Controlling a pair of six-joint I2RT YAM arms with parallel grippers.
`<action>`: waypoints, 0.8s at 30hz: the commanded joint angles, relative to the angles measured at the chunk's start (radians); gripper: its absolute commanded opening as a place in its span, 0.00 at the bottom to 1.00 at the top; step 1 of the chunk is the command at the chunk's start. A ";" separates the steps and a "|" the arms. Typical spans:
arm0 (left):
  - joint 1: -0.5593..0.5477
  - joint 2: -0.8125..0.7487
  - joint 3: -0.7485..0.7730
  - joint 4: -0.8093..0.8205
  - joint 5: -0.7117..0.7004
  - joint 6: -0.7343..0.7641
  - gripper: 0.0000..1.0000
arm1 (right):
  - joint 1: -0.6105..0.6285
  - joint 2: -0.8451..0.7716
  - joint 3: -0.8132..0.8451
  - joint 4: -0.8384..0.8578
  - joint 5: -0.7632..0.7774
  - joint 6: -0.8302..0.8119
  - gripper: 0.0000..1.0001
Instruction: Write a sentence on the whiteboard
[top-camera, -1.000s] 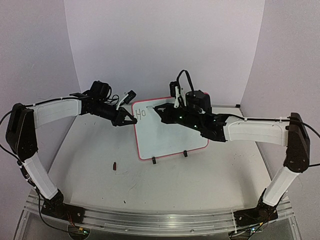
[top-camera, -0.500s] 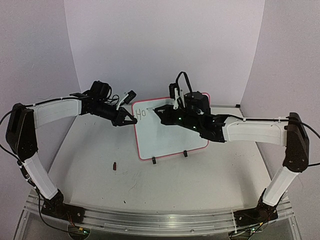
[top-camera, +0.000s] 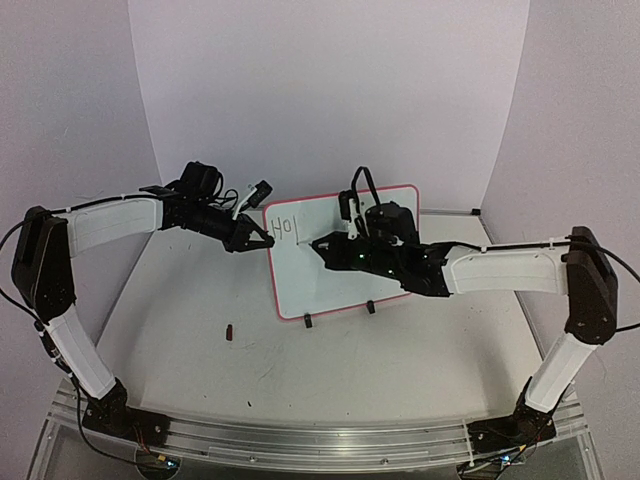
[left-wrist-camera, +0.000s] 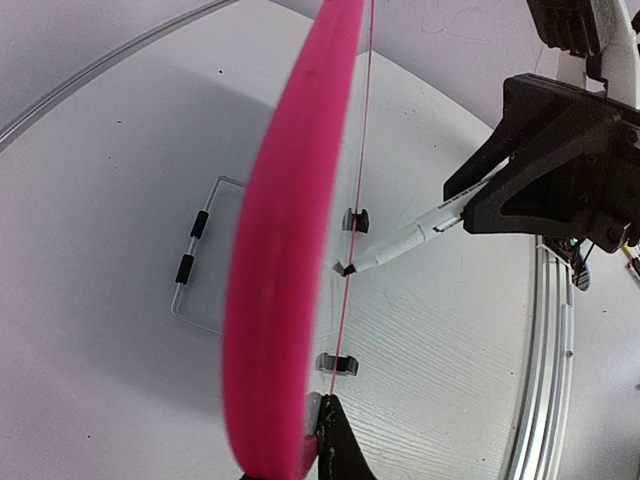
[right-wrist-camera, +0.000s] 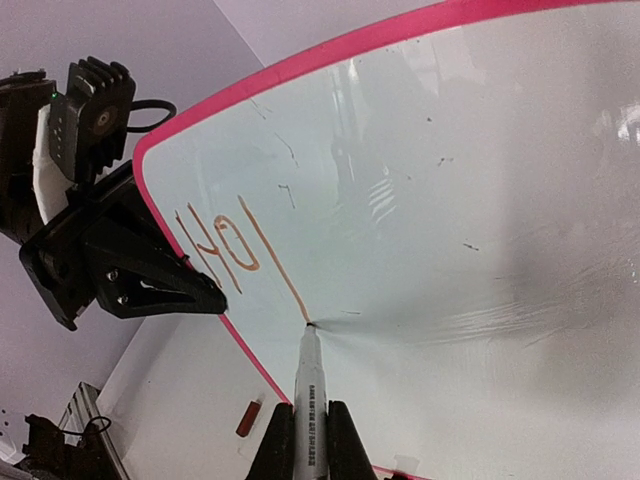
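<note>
The whiteboard (top-camera: 335, 285), white with a pink-red rim, stands tilted on two black feet. The sentence (top-camera: 283, 228) is at its top left and reads "Ho" plus one long down-stroke. In the right wrist view these marks (right-wrist-camera: 225, 250) look brownish. My left gripper (top-camera: 253, 240) is shut on the board's left edge; the rim (left-wrist-camera: 285, 250) fills the left wrist view, blurred. My right gripper (top-camera: 332, 249) is shut on a white marker (right-wrist-camera: 306, 395). Its tip touches the board at the stroke's lower end. The marker also shows in the left wrist view (left-wrist-camera: 410, 235).
A small dark red marker cap (top-camera: 230, 331) lies on the table left of the board, also seen in the right wrist view (right-wrist-camera: 247, 417). White walls close the back and sides. A metal rail (top-camera: 320, 440) runs along the near edge.
My right gripper has moved down the board with the marker, drawing a long stroke after "Ho". The left gripper and the board have not moved.
</note>
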 joint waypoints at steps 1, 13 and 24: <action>-0.004 0.003 0.003 -0.045 -0.113 0.042 0.00 | -0.003 -0.011 -0.014 0.015 0.010 -0.010 0.00; -0.004 0.000 0.005 -0.046 -0.115 0.041 0.00 | 0.020 -0.085 0.016 0.091 -0.019 -0.097 0.00; -0.004 -0.003 0.005 -0.046 -0.114 0.041 0.00 | 0.020 -0.020 0.083 0.090 0.060 -0.094 0.00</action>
